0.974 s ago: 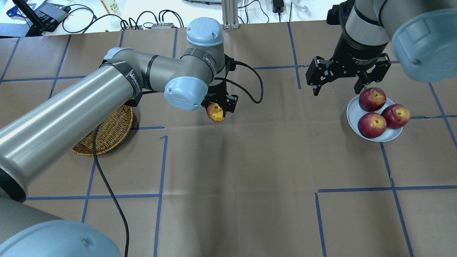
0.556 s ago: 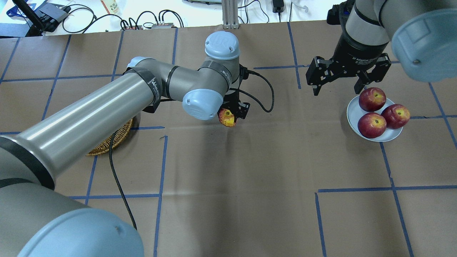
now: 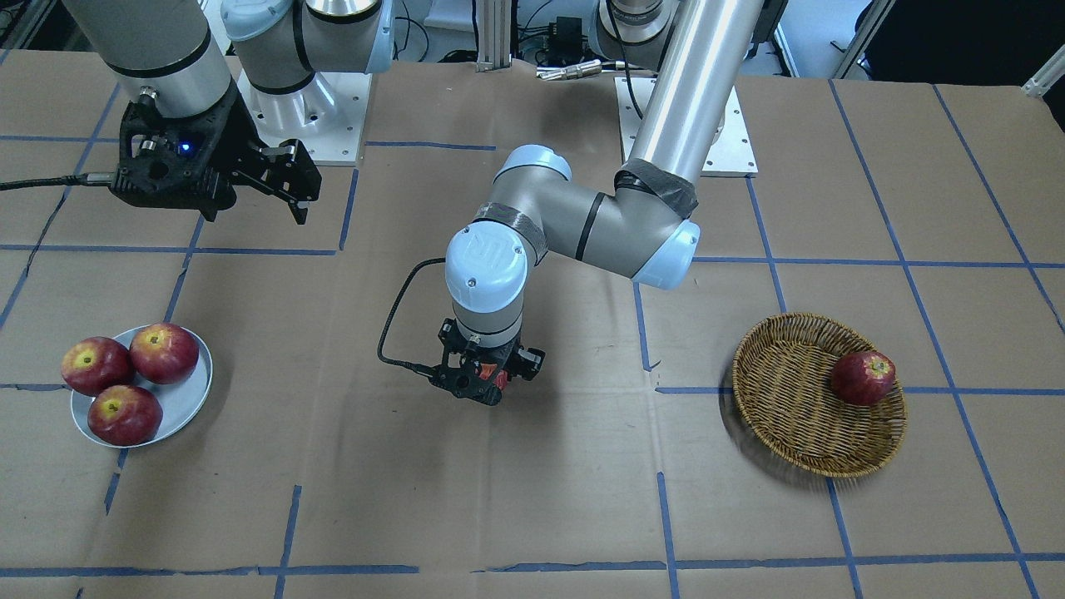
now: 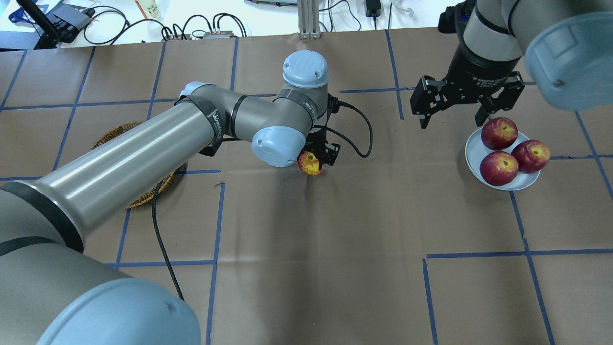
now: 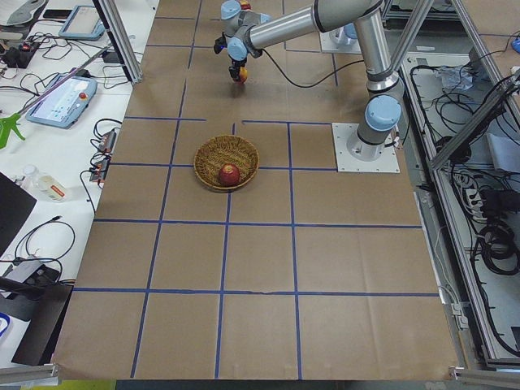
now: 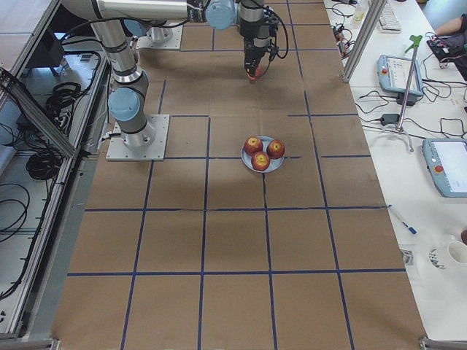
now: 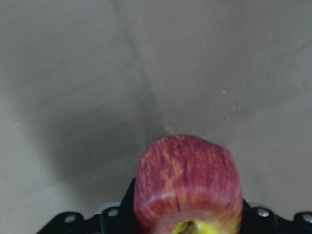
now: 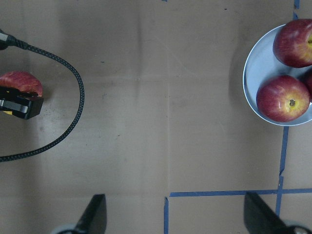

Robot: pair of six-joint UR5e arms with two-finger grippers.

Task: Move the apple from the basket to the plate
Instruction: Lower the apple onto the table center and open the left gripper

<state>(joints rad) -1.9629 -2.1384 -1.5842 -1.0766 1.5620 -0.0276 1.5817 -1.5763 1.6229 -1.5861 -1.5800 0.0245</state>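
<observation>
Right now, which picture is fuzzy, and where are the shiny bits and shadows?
Left wrist view: the apple sits right by the lens, huge and a bit soft, a dark shadow on the table to its left. Overhead view: glare streaks the left arm's silver tube, and the strip beyond the table is washed out white. Front-facing view: a soft shadow hugs the basket.

In the overhead view we lose most of the basket (image 4: pixel 143 200) beneath the left arm (image 4: pixel 124 158), whose wrist covers part of the apple (image 4: pixel 310 164); the right wrist view crops the plate (image 8: pixel 253 63).
</observation>
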